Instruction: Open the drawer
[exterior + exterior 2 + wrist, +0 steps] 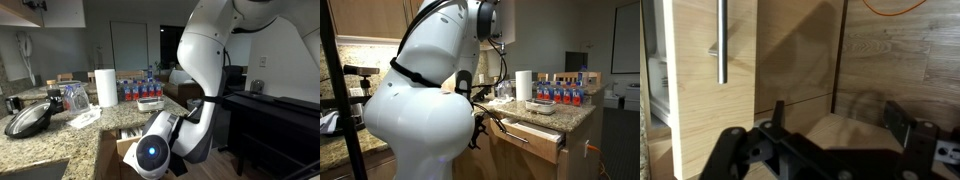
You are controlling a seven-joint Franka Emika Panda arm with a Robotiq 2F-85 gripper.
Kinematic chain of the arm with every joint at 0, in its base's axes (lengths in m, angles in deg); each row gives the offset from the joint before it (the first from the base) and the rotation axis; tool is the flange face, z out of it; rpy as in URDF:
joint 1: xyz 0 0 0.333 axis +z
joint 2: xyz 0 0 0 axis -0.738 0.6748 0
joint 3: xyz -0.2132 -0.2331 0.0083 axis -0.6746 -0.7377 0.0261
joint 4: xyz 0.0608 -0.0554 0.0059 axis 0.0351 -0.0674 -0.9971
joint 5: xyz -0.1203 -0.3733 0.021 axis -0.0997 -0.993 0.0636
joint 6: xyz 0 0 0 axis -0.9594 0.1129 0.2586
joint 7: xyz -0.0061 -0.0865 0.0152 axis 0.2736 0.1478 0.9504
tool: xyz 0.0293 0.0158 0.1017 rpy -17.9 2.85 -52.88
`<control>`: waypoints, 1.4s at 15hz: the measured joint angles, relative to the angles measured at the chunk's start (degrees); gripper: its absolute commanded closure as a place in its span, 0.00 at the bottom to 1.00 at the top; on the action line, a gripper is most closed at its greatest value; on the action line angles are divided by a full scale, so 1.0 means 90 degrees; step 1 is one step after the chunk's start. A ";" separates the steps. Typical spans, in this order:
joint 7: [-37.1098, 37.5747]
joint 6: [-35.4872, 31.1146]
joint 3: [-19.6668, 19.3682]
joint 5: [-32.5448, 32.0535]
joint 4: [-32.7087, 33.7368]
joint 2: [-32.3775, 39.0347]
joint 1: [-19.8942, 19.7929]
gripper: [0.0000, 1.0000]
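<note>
The drawer (537,139) is a light-brown wooden one under the granite counter, standing pulled out, with its silver bar handle (516,134) across the front. In the wrist view the drawer front (695,90) sits at the left, its handle (720,40) running up and down the picture. My gripper (838,115) is open, right of the handle and apart from it, facing plain wood panels with nothing between the fingers (778,110). In an exterior view the open drawer (108,152) shows beside the wrist (152,152); the fingers are hidden there.
On the granite counter (60,135) stand a paper towel roll (106,87), several bottles (135,90) and a dark pan (30,118). The robot's white body (420,110) fills much of an exterior view. A dark piece of furniture (275,115) stands close to the arm.
</note>
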 measured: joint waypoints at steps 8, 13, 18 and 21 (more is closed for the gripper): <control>-0.3357 -0.1029 -0.0611 0.3700 0.0495 -0.0565 -0.0427 0.00; -0.3824 -0.1047 -0.1029 0.5118 0.0729 -0.0483 -0.0065 0.00; -0.2981 -0.1051 -0.1609 0.5210 0.0913 -0.0478 0.0491 0.00; -0.2794 -0.1052 -0.1867 0.5218 0.0914 -0.0458 0.0541 0.00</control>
